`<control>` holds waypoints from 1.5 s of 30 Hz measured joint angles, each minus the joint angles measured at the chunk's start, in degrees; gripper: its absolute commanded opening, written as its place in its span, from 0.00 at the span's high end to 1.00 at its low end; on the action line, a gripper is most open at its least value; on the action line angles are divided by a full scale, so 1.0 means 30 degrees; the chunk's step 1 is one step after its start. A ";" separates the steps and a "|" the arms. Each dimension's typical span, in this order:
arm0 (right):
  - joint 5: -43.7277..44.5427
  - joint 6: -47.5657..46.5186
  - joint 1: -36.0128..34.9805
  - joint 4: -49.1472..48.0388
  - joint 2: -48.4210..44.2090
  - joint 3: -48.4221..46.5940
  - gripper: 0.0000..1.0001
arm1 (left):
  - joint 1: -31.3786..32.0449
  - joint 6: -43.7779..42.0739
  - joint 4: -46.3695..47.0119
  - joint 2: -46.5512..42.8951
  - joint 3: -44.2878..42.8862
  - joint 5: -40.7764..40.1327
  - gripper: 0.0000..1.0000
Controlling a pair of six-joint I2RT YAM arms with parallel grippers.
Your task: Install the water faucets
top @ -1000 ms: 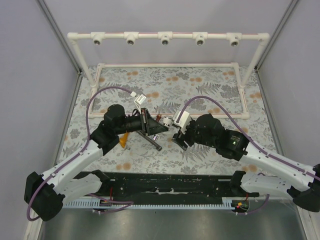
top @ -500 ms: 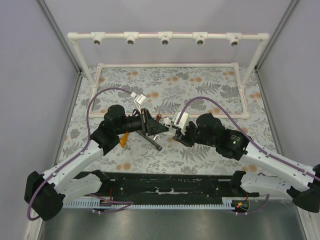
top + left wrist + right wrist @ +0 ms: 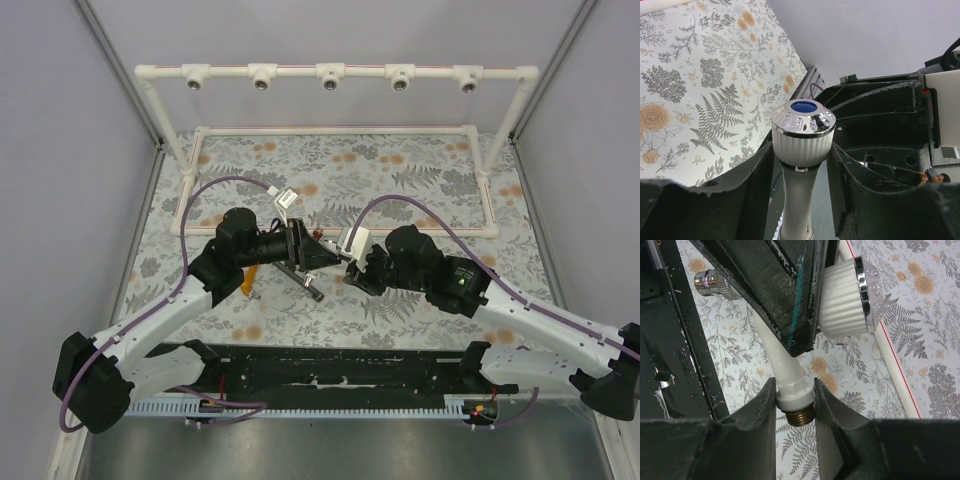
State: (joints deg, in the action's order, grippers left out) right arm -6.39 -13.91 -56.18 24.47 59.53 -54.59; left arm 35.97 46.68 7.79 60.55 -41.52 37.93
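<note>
Top view: the left arm (image 3: 190, 300) and right arm (image 3: 520, 310) meet nose to nose over the middle of the floral desk (image 3: 420, 180), well short of the white pipe rail (image 3: 330, 72) at the far edge. What their jaws share is too small to read here. An orange-yellow faucet (image 3: 247, 280) lies on the desk beside the left arm.

Left wrist: the white faucet (image 3: 802, 127) stands between the left jaws, its ribbed, chrome-capped knob toward the camera. These jaws are closed on the faucet at its knob end.

Right wrist: the right jaws are closed on the faucet's white collar, just above the brass thread (image 3: 796, 416). The long axis runs along the jaws, thread pointing back toward the wrist, knob beyond the tips. Both arms look to have hold of the faucet. The thread likely needs turning toward the rail.
</note>
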 measured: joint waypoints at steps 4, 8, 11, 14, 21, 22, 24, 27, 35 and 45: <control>0.0015 -0.0102 0.0000 -0.0015 0.0204 -0.0117 1.00 | 0.0000 -0.0029 -0.0138 0.0029 0.0000 0.0022 0.47; 0.0066 -0.0109 0.0015 -0.0015 0.0262 -0.0124 1.00 | 0.0000 -0.0576 -0.0911 0.0029 -0.0051 0.0044 0.48; 0.0066 -0.0102 0.0022 0.0022 0.0328 -0.0160 1.00 | 0.0000 -0.1129 -0.1625 0.0029 -0.0138 0.0058 0.53; 0.0066 -0.0102 0.0058 0.0007 0.0357 -0.0160 1.00 | 0.0000 -0.1566 -0.1931 0.0029 -0.0321 0.0277 0.67; -0.0015 -0.0233 0.0277 0.0080 0.0466 -0.0182 0.44 | 0.0000 -0.1953 -0.1989 0.0029 -0.0437 0.0874 0.98; -0.0036 -0.0211 0.0372 0.0080 0.0495 -0.0204 0.30 | -0.0007 -0.1953 -0.2025 0.0029 -0.0437 0.0809 0.98; -0.0146 0.0066 0.0765 -0.0066 0.0729 -0.0313 0.18 | -0.0036 -0.2084 -0.2266 -0.0124 -0.0437 0.0262 0.98; -0.0525 0.0597 0.2120 -0.0189 0.1472 -0.0765 0.07 | -0.0219 -0.2557 -0.3701 -0.1042 -0.0423 -0.1545 0.98; 0.0364 0.2885 0.6885 0.0313 0.6914 -0.4044 0.02 | -0.2062 -0.3912 -0.7694 -0.5836 -0.0087 -0.8910 0.98; 0.1056 0.5253 1.1985 0.1508 1.4848 -0.8626 0.03 | -0.2324 -0.5654 -1.0732 -1.0302 0.0823 -1.6954 0.98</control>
State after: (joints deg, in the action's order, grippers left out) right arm -3.22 1.85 -20.23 28.99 104.07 -80.47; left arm 28.99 29.71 -24.40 29.65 -39.05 -12.93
